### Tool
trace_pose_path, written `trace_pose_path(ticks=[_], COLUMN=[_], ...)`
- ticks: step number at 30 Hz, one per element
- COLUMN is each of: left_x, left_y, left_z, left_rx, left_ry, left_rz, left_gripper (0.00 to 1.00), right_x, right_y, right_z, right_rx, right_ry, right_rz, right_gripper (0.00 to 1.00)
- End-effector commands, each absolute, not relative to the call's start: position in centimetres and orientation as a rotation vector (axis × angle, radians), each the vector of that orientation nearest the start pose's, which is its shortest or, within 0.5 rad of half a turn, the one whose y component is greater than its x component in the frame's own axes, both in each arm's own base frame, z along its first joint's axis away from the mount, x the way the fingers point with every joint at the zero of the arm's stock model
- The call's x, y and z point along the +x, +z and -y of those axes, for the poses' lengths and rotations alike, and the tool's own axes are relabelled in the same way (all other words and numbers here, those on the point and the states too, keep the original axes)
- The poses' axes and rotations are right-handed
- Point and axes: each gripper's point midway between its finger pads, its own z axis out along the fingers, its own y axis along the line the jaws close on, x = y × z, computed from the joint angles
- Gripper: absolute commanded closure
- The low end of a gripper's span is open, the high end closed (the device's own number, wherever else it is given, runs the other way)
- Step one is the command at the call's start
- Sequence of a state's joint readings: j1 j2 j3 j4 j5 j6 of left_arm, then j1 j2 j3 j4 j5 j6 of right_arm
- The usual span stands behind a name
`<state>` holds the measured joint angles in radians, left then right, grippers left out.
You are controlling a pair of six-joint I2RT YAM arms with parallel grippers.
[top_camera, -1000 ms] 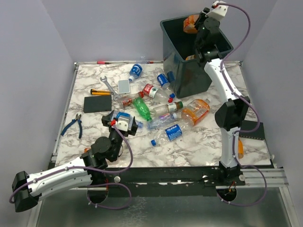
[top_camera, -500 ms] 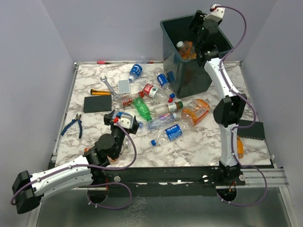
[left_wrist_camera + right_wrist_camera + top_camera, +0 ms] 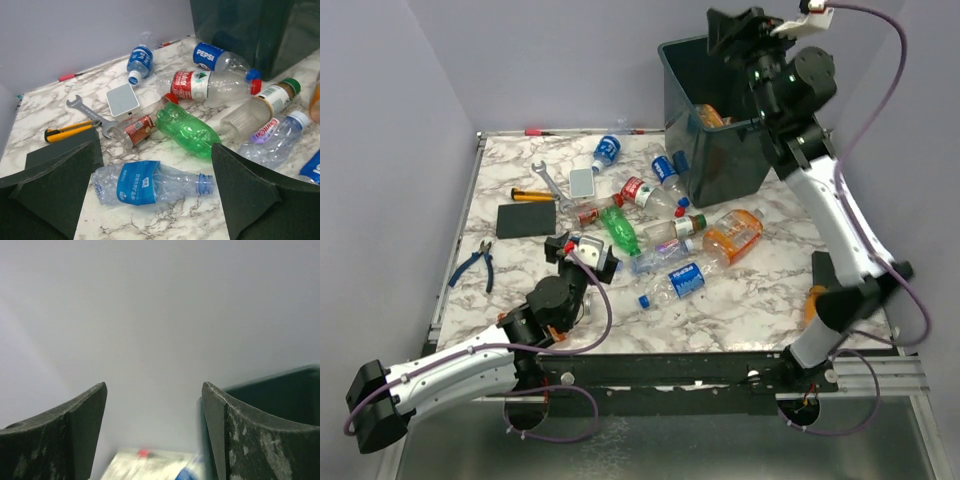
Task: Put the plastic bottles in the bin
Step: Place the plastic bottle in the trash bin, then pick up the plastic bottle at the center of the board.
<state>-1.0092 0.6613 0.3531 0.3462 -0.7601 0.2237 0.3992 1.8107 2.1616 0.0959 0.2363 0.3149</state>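
R pincer: jaws apart, nothing betw. them; its wrist cam saw mostly wall + a corner of bin rim and a strip of table.
R pincer pos.: hung high over far rim of the bin. Judged placed so anything let go there would fall inside, not on the table.
Bin: upright at far R of the marble table. An orange bottle showed inside by the L wall, so at least one was in.
L pincer: jaws at their widest, empty; some way above the table, pointed at the pile.
L target (judged): clear blue-label bottle lay on its side, no cap, crosswise betw. the fingers and nearest the cam. The wide stance suited straddling its body.
Just beyond: green bottle on its side, w/ a small red-label bottle just beside it.
Further out: big red-label clear bottle and Pepsi bottle, both lying down near the bin's foot, prob. easier reach for the R arm.
Not for bin: wrench, utility knife, black slab, all lying L of the pile, apart from the L target.
Progress (judged): early, since most bottles lay on the table.
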Motion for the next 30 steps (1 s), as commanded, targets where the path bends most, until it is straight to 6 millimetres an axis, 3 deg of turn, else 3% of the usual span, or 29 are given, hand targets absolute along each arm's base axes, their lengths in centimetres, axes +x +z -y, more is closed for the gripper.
trace_pose_path(ticks=[1,4,7,10,15,18,21,26,30], left_x=[23.8,23.5,23.3,22.4,20.5,19.6,18.6,18.8,18.4], left_y=[23.7,23.9,23.5,22.6,20.4,19.1,16.3,14.8,13.7], left_z=[17.3,17.7,18.3,20.6,24.9,27.0,28.3,28.0,27.9], left_rx=[0.397,0.421,0.445,0.559,0.740,0.842,0.919,0.952,0.975], left_ry=[-0.188,-0.210,-0.237,-0.334,-0.513,-0.583,-0.636,-0.584,-0.579], left_rz=[-1.526,-1.536,-1.542,-1.560,-1.627,-1.698,-1.781,-1.830,-1.858], left_gripper=[0.01,0.01,0.01,0.01,0.01,0.01,0.01,0.01,0.01], right_x=[39.5,33.5,29.7,27.6,25.7,24.4,23.4,22.3,21.7], right_y=[56.0,50.9,44.6,38.1,28.2,24.1,20.1,15.2,12.1], right_z=[-23.6,-24.5,-23.8,-21.5,-16.5,-14.7,-13.4,-12.6,-13.2], right_rx=[-0.086,-0.135,-0.118,-0.036,0.216,0.349,0.476,0.634,0.712], right_ry=[0.773,0.880,0.954,0.937,0.777,0.750,0.728,0.715,0.732], right_rz=[-1.160,-1.267,-1.379,-1.497,-1.732,-1.813,-1.869,-1.959,-2.037], right_gripper=[0.20,0.21,0.23,0.23,0.24,0.23,0.21,0.20,0.20])
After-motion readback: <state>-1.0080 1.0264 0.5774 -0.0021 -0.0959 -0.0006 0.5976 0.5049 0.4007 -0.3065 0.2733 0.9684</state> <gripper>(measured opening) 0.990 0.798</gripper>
